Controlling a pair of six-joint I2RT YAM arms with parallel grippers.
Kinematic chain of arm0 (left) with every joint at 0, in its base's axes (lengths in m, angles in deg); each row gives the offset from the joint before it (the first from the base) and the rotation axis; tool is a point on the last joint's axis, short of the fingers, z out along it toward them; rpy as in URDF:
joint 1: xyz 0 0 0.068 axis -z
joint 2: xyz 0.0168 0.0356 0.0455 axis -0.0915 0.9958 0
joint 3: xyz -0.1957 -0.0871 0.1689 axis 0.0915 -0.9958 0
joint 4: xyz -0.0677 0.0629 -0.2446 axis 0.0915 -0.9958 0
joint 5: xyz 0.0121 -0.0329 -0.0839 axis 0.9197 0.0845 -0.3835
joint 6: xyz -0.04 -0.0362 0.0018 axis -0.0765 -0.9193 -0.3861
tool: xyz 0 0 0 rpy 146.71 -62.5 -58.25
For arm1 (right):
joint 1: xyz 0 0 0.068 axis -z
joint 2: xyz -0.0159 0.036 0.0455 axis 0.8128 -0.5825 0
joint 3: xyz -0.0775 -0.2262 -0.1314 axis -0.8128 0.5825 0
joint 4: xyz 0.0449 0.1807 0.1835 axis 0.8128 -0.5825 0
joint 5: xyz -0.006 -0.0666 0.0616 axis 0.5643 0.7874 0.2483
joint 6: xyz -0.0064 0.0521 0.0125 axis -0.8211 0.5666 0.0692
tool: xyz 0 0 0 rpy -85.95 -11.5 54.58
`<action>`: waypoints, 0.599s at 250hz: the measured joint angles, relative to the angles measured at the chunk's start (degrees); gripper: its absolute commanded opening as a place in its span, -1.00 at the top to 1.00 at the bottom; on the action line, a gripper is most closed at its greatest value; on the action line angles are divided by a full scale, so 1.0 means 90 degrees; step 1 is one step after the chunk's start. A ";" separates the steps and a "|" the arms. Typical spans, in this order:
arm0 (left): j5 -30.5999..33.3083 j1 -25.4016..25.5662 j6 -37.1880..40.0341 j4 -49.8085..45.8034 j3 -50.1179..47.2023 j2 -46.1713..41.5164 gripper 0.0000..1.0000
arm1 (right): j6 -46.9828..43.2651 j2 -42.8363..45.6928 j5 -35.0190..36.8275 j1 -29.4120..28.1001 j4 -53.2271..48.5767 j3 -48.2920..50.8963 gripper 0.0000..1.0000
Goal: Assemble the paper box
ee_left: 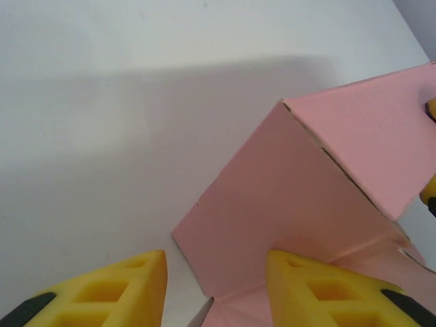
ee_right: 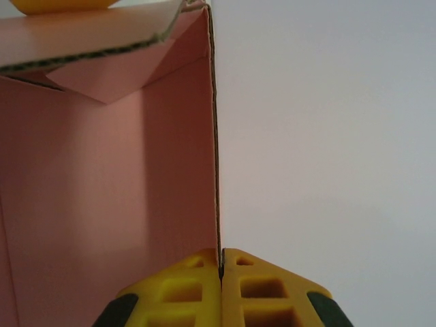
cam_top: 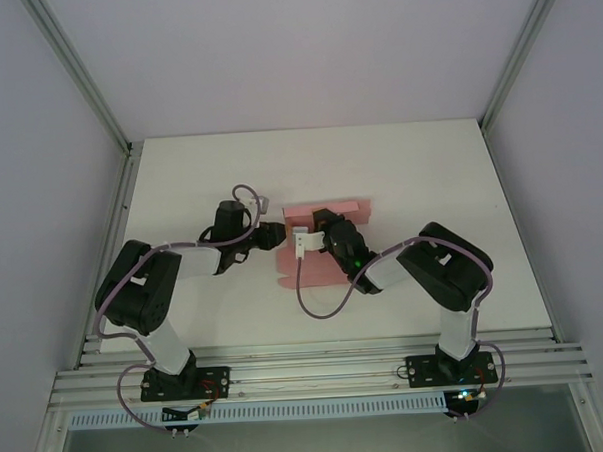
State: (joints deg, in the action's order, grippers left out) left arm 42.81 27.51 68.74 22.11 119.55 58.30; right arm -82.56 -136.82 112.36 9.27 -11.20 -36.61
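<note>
Though murky overhead, box [ee_right: 102, 177] between right jaws

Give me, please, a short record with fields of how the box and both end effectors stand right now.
Surface: white table
Item: paper box, pale pink card, partly folded, walls raised
Item position: near the middle of the table, between the two arms
Right end effector: shut, pinching the edge of one upright box wall
Left end effector: open, yellow fingers apart, a lower corner of the box between them
Stage: box not yet closed
</note>
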 measured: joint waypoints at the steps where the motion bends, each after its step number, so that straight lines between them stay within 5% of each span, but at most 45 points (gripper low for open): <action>1: 0.0017 0.0010 0.0007 0.0024 -0.0007 0.0002 0.15 | 0.0000 0.0000 0.0002 0.0000 0.0000 0.0000 1.00; 150: 0.0401 0.0398 0.0374 0.0175 -0.0806 -0.0216 0.19 | -0.0012 0.0049 0.0032 -0.0039 -0.0090 0.0036 1.00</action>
State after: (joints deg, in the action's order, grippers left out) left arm 46.42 31.10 72.10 23.69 112.30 56.36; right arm -82.67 -136.38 112.64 8.92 -12.01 -36.29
